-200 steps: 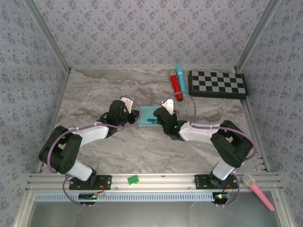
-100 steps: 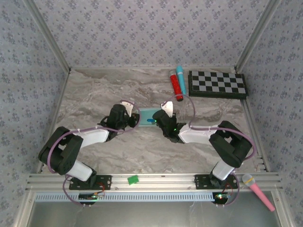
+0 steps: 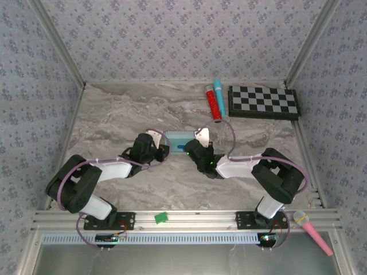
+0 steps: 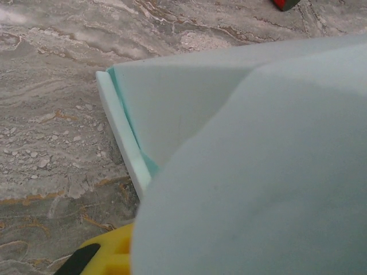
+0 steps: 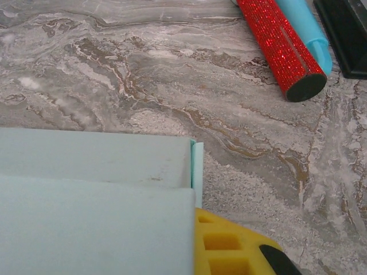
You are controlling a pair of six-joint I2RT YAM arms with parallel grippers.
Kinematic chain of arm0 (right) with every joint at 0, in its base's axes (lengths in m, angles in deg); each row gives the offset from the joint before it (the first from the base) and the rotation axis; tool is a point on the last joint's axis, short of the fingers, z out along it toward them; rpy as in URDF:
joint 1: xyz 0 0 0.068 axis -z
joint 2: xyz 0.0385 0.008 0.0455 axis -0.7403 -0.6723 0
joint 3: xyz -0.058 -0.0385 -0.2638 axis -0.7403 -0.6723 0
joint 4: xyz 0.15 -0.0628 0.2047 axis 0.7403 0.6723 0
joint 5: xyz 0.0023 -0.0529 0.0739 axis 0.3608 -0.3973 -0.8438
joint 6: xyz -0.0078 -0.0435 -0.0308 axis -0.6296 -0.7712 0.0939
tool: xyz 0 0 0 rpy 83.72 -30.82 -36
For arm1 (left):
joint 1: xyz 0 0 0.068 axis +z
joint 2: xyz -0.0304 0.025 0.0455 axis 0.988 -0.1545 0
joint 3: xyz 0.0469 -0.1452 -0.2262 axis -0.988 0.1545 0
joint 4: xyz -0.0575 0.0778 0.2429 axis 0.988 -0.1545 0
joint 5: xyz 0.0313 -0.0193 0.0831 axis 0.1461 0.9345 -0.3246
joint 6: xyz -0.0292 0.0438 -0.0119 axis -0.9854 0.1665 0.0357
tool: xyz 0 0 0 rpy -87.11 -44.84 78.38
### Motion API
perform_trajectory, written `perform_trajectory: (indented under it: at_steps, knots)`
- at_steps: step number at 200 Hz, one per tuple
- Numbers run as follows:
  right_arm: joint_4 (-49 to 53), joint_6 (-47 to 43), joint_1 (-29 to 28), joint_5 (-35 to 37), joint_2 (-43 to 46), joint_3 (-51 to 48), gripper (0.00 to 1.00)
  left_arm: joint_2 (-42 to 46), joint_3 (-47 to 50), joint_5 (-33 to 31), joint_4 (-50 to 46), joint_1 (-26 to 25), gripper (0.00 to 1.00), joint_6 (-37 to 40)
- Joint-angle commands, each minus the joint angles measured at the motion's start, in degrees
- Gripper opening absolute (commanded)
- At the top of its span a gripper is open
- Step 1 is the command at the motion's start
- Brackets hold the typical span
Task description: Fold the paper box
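Left claw sits at the left end of the box, and the right claw sits at its right end, seen from above. The box is pale mint card, lying mid-desk between the two claws.

I cannot tell whether either claw is spread or clenched, because card hides the gap in both wrist views.

From the left wrist, a blurred sheet of the box lies very close to the lens. Behind it a folded wall with a pale lip rests on the desk. One yellow finger shows at the bottom edge, against the card.

From the right wrist, the box fills the lower left, a thin flap edge along its right side. One yellow finger touches its near corner.

Well apart, at the far right of the desk, a red tube and a blue tube lie side by side next to a checkerboard.
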Motion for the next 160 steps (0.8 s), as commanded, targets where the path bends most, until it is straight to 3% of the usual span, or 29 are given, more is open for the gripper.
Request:
perform_trajectory:
  at_steps: [1, 64, 160]
  knots:
    - [3.55, 1.84, -0.59, 0.17, -0.81, -1.86, 0.08, 0.63, 0.77, -0.67, 0.76, -0.37, 0.18, -0.89]
    - [5.6, 1.57, -0.85, 1.28, 0.29, -1.06, 0.12, 2.4, 1.05, -1.71, 0.11, -0.37, 0.21, -0.6]
    - [9.25, 1.34, -1.03, 2.03, 4.24, -1.75, 0.31, 6.85, 3.26, -2.34, -1.63, -0.37, 0.34, 0.67]
